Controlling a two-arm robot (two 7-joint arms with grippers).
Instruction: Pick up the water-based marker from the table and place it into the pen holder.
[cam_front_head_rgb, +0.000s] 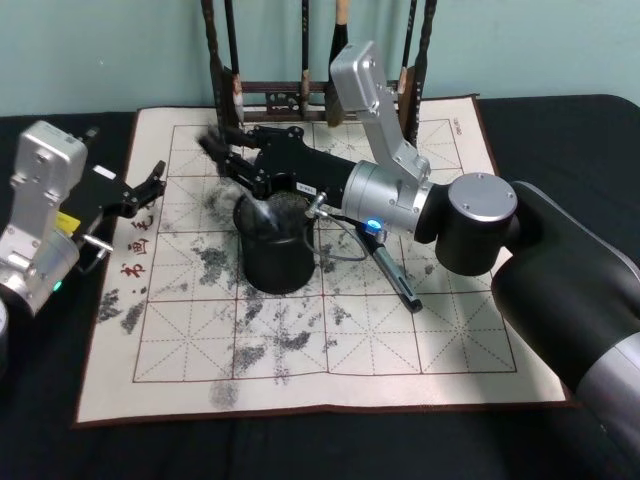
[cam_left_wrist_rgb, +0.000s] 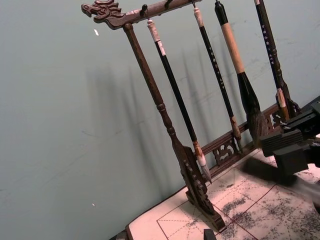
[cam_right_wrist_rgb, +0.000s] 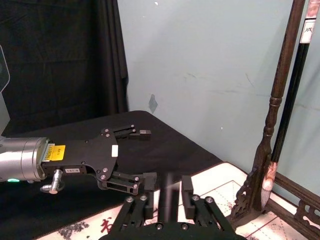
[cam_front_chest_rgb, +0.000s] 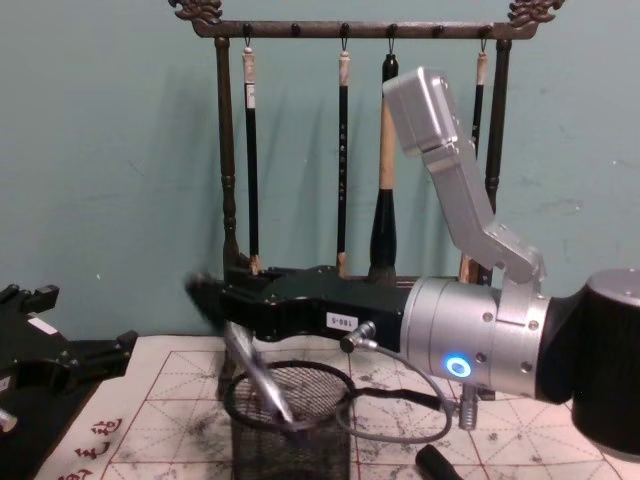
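Note:
The pen holder (cam_front_head_rgb: 280, 270), a black mesh cup (cam_front_chest_rgb: 270, 450), stands on the cream gridded mat of the table (cam_front_head_rgb: 330, 370). A grey marker (cam_front_chest_rgb: 258, 378) leans slantwise into it, blurred, its pale lower end at the cup's mouth. My right gripper (cam_front_head_rgb: 213, 150) hovers just above and behind the cup's rim (cam_front_chest_rgb: 205, 298). In the right wrist view its fingers stand apart (cam_right_wrist_rgb: 167, 182) around a dark blurred streak that they do not touch. My left gripper (cam_front_head_rgb: 150, 185) rests open at the mat's left edge (cam_right_wrist_rgb: 146, 156), holding nothing.
A tall dark wooden brush rack (cam_front_head_rgb: 300, 95) with hanging brushes (cam_left_wrist_rgb: 240, 75) stands at the mat's far edge, close behind my right gripper. A dark pen-like stick (cam_front_head_rgb: 398, 278) lies on the mat under my right forearm, right of the cup. Black cloth surrounds the mat.

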